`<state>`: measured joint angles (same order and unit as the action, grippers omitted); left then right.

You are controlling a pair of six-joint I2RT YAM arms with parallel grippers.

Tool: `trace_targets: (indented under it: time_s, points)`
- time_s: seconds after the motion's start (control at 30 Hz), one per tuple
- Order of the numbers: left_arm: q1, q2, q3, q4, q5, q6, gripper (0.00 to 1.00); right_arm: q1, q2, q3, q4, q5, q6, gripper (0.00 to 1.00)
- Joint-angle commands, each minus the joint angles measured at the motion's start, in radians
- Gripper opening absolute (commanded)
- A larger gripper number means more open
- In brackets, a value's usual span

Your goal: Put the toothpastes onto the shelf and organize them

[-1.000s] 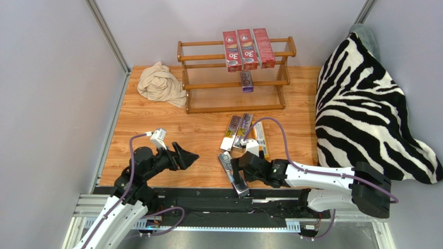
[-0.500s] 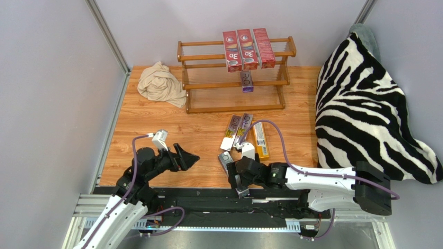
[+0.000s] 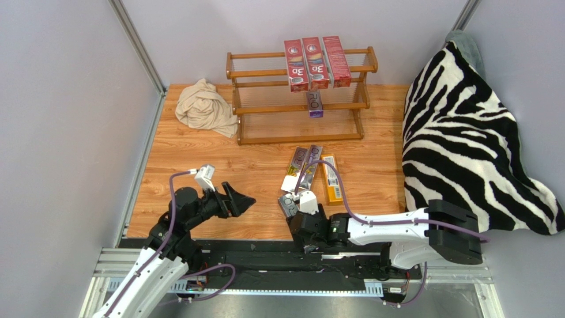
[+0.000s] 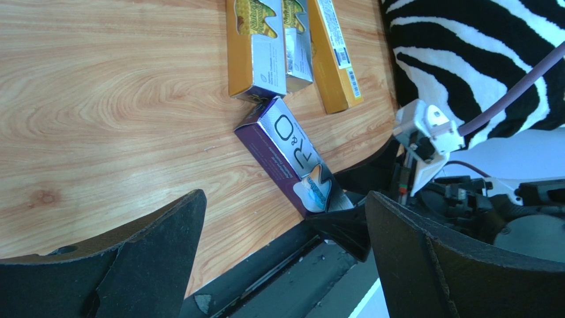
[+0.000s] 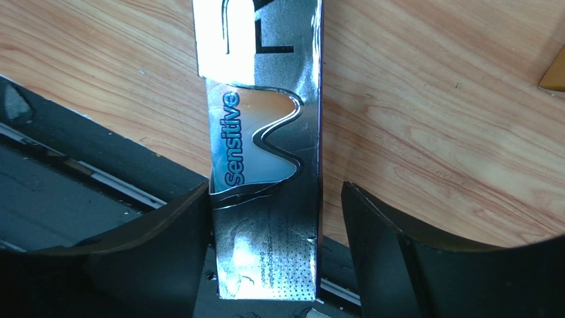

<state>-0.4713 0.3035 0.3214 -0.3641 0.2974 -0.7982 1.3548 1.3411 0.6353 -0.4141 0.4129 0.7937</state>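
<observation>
The shelf [image 3: 265, 109] stands at the back, with three red toothpastes [image 3: 317, 63] across its top tier and one silver-purple carton [image 3: 315, 104] on the middle tier. Two silver cartons [image 3: 302, 167] and an orange one [image 3: 331, 179] lie mid-table. Another silver "Sensitive" carton [image 5: 265, 146] [image 3: 287, 204] [image 4: 292, 156] lies at the near edge, its end over the black rail. My right gripper [image 5: 275, 192] [image 3: 300, 228] straddles that end: the left finger touches it, while a gap shows at the right finger [image 5: 371, 232]. My left gripper [image 4: 284, 199] [image 3: 245, 200] hovers open and holds nothing, left of that carton.
A crumpled beige cloth [image 3: 205, 106] lies left of the shelf. A zebra-striped blanket [image 3: 477, 132] fills the right side. A black rail [image 3: 258, 246] runs along the table's near edge. Grey walls close in the left and the back.
My right gripper has slid left and toward the near edge over the carton's end, and its jaws have narrowed around it. The left arm has not moved.
</observation>
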Motion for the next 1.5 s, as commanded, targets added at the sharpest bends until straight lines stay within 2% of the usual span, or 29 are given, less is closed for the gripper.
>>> trace_targets:
  time_s: [0.0, 0.1, 0.2, 0.5, 0.77, 1.0, 1.37, 1.47]
  points:
    - [-0.003, 0.052, 0.002, 0.082, 0.045, -0.022, 0.99, 0.023, 0.047, 0.026, 0.023, 0.073, 0.032, 0.68]
    - [-0.003, 0.091, 0.007, 0.09, 0.045, -0.026, 0.99, 0.04, 0.064, 0.033, 0.011, 0.113, 0.042, 0.64]
    - [-0.003, 0.121, 0.004, 0.106, 0.049, -0.026, 0.99, 0.052, 0.056, 0.038, -0.002, 0.144, 0.045, 0.43]
    - [-0.019, 0.201, -0.044, 0.28, 0.106, -0.082, 0.99, 0.082, -0.029, 0.07, -0.055, 0.213, 0.036, 0.41]
    - [-0.112, 0.315, -0.002, 0.36, 0.068, -0.091, 0.99, 0.133, -0.112, 0.125, -0.1, 0.283, 0.022, 0.4]
    - [-0.184, 0.428, 0.031, 0.503, 0.062, -0.11, 0.99, 0.153, -0.177, 0.164, -0.103, 0.306, 0.024, 0.39]
    - [-0.277, 0.575, 0.094, 0.606, 0.026, -0.125, 0.98, 0.168, -0.166, 0.198, -0.077, 0.296, 0.024, 0.39]
    - [-0.306, 0.621, 0.107, 0.645, 0.023, -0.134, 0.94, 0.17, -0.163, 0.205, -0.075, 0.297, 0.024, 0.39]
